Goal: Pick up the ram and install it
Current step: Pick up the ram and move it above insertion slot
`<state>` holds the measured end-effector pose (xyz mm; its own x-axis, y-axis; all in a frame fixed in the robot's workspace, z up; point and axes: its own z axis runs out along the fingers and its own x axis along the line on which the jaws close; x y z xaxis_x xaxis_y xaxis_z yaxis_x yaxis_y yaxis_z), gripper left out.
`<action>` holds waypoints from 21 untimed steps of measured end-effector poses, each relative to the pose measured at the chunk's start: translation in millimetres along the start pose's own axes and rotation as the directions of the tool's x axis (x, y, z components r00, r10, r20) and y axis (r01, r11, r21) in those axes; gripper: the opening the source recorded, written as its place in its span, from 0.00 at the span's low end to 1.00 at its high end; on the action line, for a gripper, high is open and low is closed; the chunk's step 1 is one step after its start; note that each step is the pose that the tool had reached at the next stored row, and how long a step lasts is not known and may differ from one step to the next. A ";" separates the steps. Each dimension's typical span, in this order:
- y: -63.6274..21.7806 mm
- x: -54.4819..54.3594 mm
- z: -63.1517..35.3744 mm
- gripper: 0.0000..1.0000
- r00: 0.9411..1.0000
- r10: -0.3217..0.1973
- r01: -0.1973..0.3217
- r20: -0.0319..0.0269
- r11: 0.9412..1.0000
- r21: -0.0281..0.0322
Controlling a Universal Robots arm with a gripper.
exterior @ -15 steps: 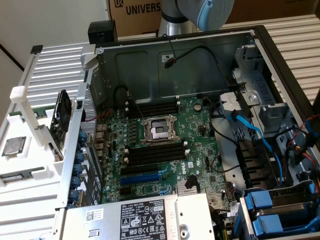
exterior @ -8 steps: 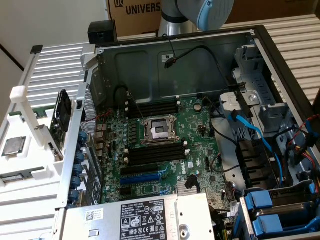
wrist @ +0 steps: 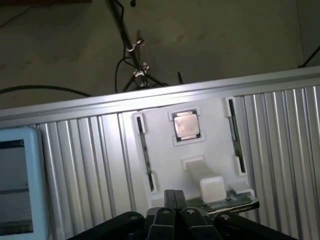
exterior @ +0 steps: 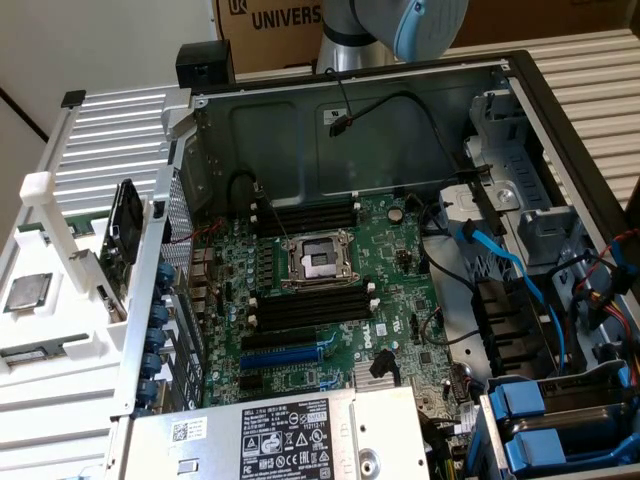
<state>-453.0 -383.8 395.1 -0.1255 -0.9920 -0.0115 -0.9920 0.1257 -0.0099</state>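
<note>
Ribbed aluminium desk (exterior: 110, 130) carrying an open computer case (exterior: 400, 130) and a white fixture (wrist: 165, 165); ram not yet installed.
The motherboard (exterior: 330, 290) is exposed inside the case. The fixture is located outside the case, at the exterior view's left. The ram (wrist: 235, 203) stands on edge in slots at the fixture's sides. The hand (wrist: 173, 200) is positioned near it, fingers pressed together, nothing clamped.

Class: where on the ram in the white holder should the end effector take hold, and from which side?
On the ram, likely the long upper edge near mid-length, pinching its two flat faces, coming from above. It is thin and seems seated edge-up in the white holder, whose walls would block a sideways approach.
</note>
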 end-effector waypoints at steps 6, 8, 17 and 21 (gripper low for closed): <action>-0.7 0.0 0.0 0.11 0.998 -0.063 0.063 0.001 0.998 -0.001; -0.8 0.0 0.0 0.11 0.997 -0.075 0.075 0.001 0.997 -0.001; -0.8 0.0 3.0 0.11 0.991 -0.132 0.132 0.001 0.991 -0.001; -0.6 0.4 3.9 0.11 0.990 -0.141 0.141 0.001 0.990 -0.002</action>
<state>-452.4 -384.2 391.3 0.0159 -0.9998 -0.0112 -0.9998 -0.0158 -0.0099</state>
